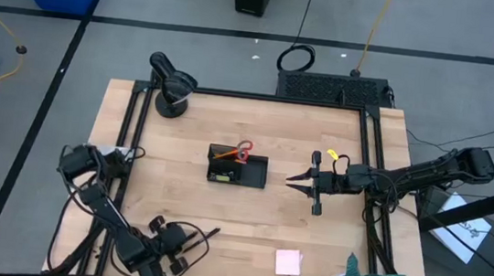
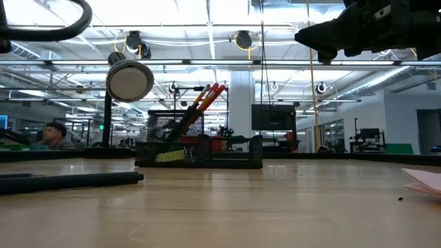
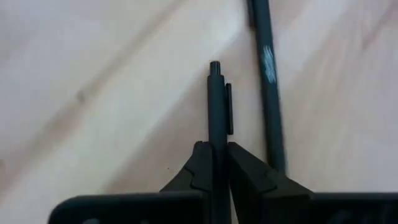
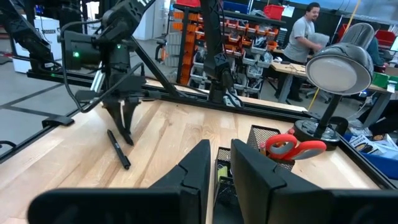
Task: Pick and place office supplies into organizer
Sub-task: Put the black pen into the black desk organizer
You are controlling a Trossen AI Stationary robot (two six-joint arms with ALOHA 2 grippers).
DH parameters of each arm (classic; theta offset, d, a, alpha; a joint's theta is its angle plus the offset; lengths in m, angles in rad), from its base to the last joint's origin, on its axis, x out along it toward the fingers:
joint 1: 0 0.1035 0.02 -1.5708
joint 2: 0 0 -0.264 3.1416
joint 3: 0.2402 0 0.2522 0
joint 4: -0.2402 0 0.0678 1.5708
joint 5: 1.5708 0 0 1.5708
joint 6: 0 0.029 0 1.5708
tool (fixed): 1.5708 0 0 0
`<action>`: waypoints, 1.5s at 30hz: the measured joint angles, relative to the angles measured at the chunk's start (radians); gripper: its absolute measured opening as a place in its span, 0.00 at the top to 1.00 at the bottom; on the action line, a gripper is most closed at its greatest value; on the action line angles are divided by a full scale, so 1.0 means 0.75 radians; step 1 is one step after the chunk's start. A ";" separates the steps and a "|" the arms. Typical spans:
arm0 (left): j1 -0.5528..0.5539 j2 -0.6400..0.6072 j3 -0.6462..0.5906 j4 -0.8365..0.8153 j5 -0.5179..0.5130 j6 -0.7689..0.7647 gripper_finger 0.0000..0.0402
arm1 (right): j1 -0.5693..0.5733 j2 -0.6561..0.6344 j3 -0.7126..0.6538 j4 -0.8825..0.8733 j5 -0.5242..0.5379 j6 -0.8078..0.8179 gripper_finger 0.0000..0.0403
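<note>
Pens still to go

My left pincer (image 3: 211,163) pinches a black pen (image 3: 214,106); another pen (image 3: 267,81) lies beside it. Scissors (image 1: 244,150) sit in the organizer (image 1: 237,168). My right pincer (image 1: 292,180) is pressed together.

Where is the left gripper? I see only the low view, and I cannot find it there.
Observer: The left gripper is low over the table on the left arm's side, shut on a thin black pen.
Operator: Is any other pen near it?
Observer: Yes, a second black pen lies on the wood right beside the held one.
Operator: Which arm is at my top right?
Observer: The right one. The right gripper hovers beside the organizer, apart from it.
</note>
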 joint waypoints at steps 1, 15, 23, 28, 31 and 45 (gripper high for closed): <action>-0.003 0.002 -0.001 -0.006 -0.054 -0.001 0.94 | 0.000 0.000 0.000 0.000 0.000 0.000 0.85; 0.087 0.008 -0.004 -0.203 -0.501 -0.022 0.96 | 0.000 0.000 0.000 0.001 -0.001 0.024 0.85; 0.196 -0.137 -0.002 -0.281 -1.131 0.217 0.94 | 0.000 0.000 0.000 0.042 -0.001 0.023 0.85; 0.280 -0.359 -0.001 -0.331 -1.241 0.468 0.97 | 0.000 -0.001 0.000 0.044 -0.001 0.021 0.85; 0.341 -0.496 0.000 -0.317 -1.208 0.685 0.97 | 0.000 -0.001 0.000 0.042 -0.001 0.020 0.85; 0.759 -0.854 0.001 0.763 -0.134 2.370 0.93 | 0.000 -0.001 0.000 0.072 -0.001 -0.010 0.85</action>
